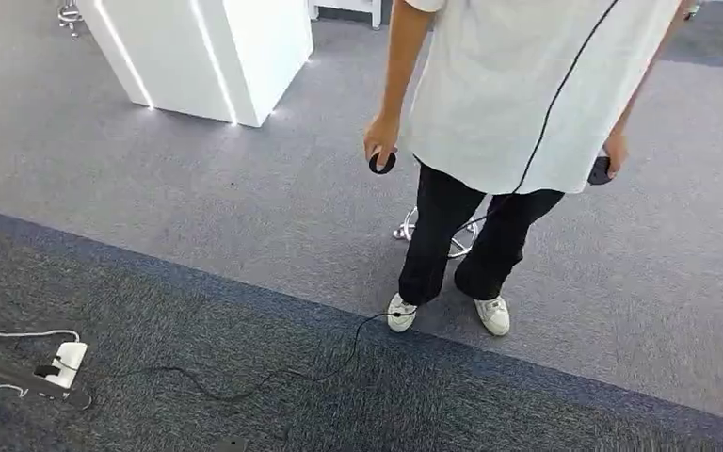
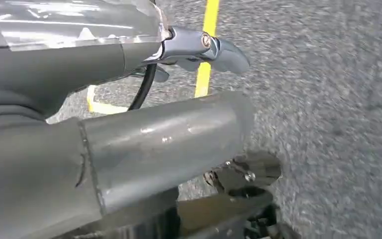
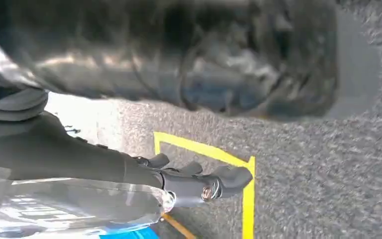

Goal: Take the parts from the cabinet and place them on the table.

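Left wrist view, left hand (image 2: 199, 50): hangs over carpet (image 2: 328, 99), fingers look empty; curl hard to read, can't tell open/closed.
Right hand (image 3: 199, 181): same, hangs by yellow tape (image 3: 204, 149); grip unclear.
Parts, cabinet, table: no parts seen, but a white cabinet-like stand in the head view.
Person (image 1: 527, 94): head cut off, holds controllers.

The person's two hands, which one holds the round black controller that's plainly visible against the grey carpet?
The hand on the picture's left side in the head view: its controller shows whole against the carpet, while the other hand half hides its own.

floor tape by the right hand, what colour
Yellow floor tape on grey carpet, clearest in the right wrist view.
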Robot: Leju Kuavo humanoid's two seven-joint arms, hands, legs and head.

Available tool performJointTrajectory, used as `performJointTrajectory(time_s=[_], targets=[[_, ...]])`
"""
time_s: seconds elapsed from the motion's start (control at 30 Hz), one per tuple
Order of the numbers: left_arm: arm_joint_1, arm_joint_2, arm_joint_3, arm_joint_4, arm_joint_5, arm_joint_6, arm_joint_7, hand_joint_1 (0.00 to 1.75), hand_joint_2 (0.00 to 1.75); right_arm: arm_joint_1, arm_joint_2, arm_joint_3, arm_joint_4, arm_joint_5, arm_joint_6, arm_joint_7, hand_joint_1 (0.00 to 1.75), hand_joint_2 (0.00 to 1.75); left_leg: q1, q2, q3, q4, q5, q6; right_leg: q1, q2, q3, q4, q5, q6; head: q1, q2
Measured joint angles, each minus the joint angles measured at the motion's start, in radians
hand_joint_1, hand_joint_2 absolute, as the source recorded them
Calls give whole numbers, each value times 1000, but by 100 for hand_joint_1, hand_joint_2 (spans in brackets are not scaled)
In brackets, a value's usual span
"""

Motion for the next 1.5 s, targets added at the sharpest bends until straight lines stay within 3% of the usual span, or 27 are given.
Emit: performJointTrajectory(time_s=[0.07, 0.13, 0.2, 0.27, 0.3, 0.43, 0.47, 0.53, 0.6, 0.63, 0.67, 0.7, 0.77, 0.8, 0.83, 0.93, 0.97, 1.03, 1.1, 1.13, 1.2, 1.27, 1.3, 1.33, 1.43, 1.47, 1.5], targets=[[3, 0, -1, 0, 0, -2, 0, 0, 0, -2, 0, 0, 0, 8, -2, 2, 0, 0, -1, -31, -71, 160, -89, 2, 6, 16, -12, 1, 6, -9, 0, 0], [7, 0, -1, 0, 0, -2, 0, 0, 0, -2, 0, 0, 0, 8, -3, 4, 0, 0, -1, -37, -117, 255, -111, 5, 15, 31, -23, 4, 11, -15, 0, 0], [11, 0, -1, 0, 0, -2, 0, 0, 0, -1, 0, 0, 0, 8, -3, 5, 0, 0, -4, -38, -78, 173, -44, 16, 21, 43, -32, 11, 15, -15, 0, 0], [6, 0, -1, 0, 0, -2, 0, 0, 0, -1, 0, 0, 0, 8, -3, 6, 0, 0, -15, -42, 10, 1, 30, 37, 21, 51, -40, 17, 21, -10, 0, 0], [2, 2, -1, 0, 0, -2, 0, 0, 0, -1, 4, 0, 0, 8, -3, 6, 0, 0, -25, -48, 26, -51, 30, 46, 25, 52, -43, 23, 24, -6, 0, 0], [1, 3, -2, 0, 0, -2, 0, 0, 0, 1, 5, 0, 0, 8, -4, 6, 0, 0, -31, -44, 13, -57, 65, 62, 18, 55, -48, 11, 46, 23, 0, 0], [0, 3, -2, 0, 0, -2, 0, 0, 0, 1, 3, 0, 1, 8, -4, 7, 0, 0, -22, -35, 9, -69, 84, 69, 15, 50, -52, 26, 30, 24, 2, 0], [-1, 3, -2, 0, -1, -2, 0, 0, 0, 1, 3, 0, 1, 8, -5, 7, 0, 0, -24, -33, -10, -73, 101, 84, 12, 44, -83, 115, -81, 31, 5, 0], [1, 3, -2, 0, -1, -5, 0, 0, 0, 0, 3, 0, 1, 8, -6, 8, 0, 0, -24, -26, -34, -71, 117, 82, 8, 43, -121, 261, -172, 42, 4, 0], [1, 3, -2, 0, -1, -5, 0, 0, 0, 0, 3, 0, 1, 8, -6, 8, 0, 0, -24, -23, -46, -69, 124, 81, 6, 43, -123, 297, -181, 46, 4, 0], [1, 3, -2, 0, -1, -5, 0, 0, 0, 0, 3, 0, 1, 8, -6, 9, 0, 0, -23, -20, -56, -66, 131, 78, 3, 42, -105, 292, -165, 51, 4, 0], [1, 3, -2, 0, -1, -5, 0, 0, 0, 0, 2, 0, 1, 8, -6, 10, 0, 0, -22, -19, -71, -62, 138, 74, -1, 39, -65, 246, -135, 54, 4, 0], [1, 3, -2, 0, -1, -5, 0, 0, 0, 0, 2, 0, 1, 8, -7, 10, 0, 0, -18, -19, -96, -46, 149, 62, -9, 29, 65, 64, -82, 62, 4, 0], [2, 3, -2, 0, -2, -5, 0, 0, 0, -2, 2, 0, 1, 8, -7, 10, 0, 0, -19, -18, -107, -38, 152, 57, -10, 26, 108, -6, -106, 61, 4, 0], [2, 3, -2, 0, -2, -5, 1, 0, 0, -2, 2, 0, 1, 9, -7, 10, 0, 0, -19, -18, -109, -33, 156, 49, 2, 37, 99, 5, -89, 42, 0, 0], [-1, 1, -2, 0, -2, -4, 0, 0, 0, -1, 2, 0, 1, 11, -8, 10, 0, 0, -18, -17, -112, -35, 175, 26, 6, 37, 82, -2, -83, 17, 4, 0], [0, 2, -2, 0, -2, -4, 0, 0, 0, -1, 2, 0, 2, 11, -8, 10, 0, 0, -14, -22, -121, -26, 170, 21, -1, 34, 71, -8, -69, 5, 3, 0], [2, 2, -2, 0, -2, -4, 1, 0, 0, -6, 2, 0, 2, 12, -8, 10, 0, 0, -11, -34, -154, 47, 63, 17, 2, 33, 46, -8, -48, -11, 1, 0], [3, 2, -2, 0, -2, -4, 1, 0, 0, -3, 2, 0, 2, 13, -9, 11, 0, 0, -10, -37, -190, 200, -42, 13, 9, 32, 20, -7, -26, -15, 1, 0], [3, 2, -2, 0, -2, -4, 1, 0, 0, -2, 1, 0, 2, 14, -9, 10, 0, 0, -10, -37, -197, 253, -54, 12, 11, 32, 6, -5, -17, -14, 1, 0], [4, 2, -2, 0, -2, -4, 1, 0, 0, -2, 2, 0, 2, 16, -9, 10, 0, 0, -10, -37, -154, 239, -11, 17, 14, 32, -22, -1, 1, -13, 1, 0], [1, 2, -2, 0, -2, -4, 1, 0, 0, -2, 2, 0, 2, 17, -9, 10, 0, 0, -11, -38, -34, 78, 47, 26, 14, 36, -46, 9, 16, -7, 1, 0], [-1, 2, -2, 0, -2, -4, 1, 0, 0, -3, 2, 0, 2, 19, -9, 10, 0, 0, -11, -43, 27, -5, 41, 31, 13, 37, -52, 14, 21, -3, 0, 0], [-2, 2, -2, 0, -3, -4, 0, 0, 0, -2, 3, 0, 2, 20, -9, 11, 0, 0, -19, -46, 59, -69, 19, 33, 17, 37, -59, 19, 27, 4, 1, 0], [-1, 2, -2, 0, -5, -4, 1, 0, 0, -2, 3, 0, 2, 24, -9, 11, 0, 0, -26, -47, 42, -56, 37, 45, 11, 38, -55, 11, 50, 24, -2, 0], [0, 2, -2, 0, -5, -4, 1, 0, 0, 2, 3, 0, 2, 26, -10, 11, 0, 0, -17, -43, 35, -73, 56, 59, 14, 41, -58, 12, 56, 34, 0, 0], [-3, 1, -2, 0, -6, -5, 1, 0, 0, 1, 1, 0, 2, 26, -10, 11, 0, 0, -18, -35, 26, -73, 68, 69, 9, 41, -69, 32, 18, 34, 0, 0]])
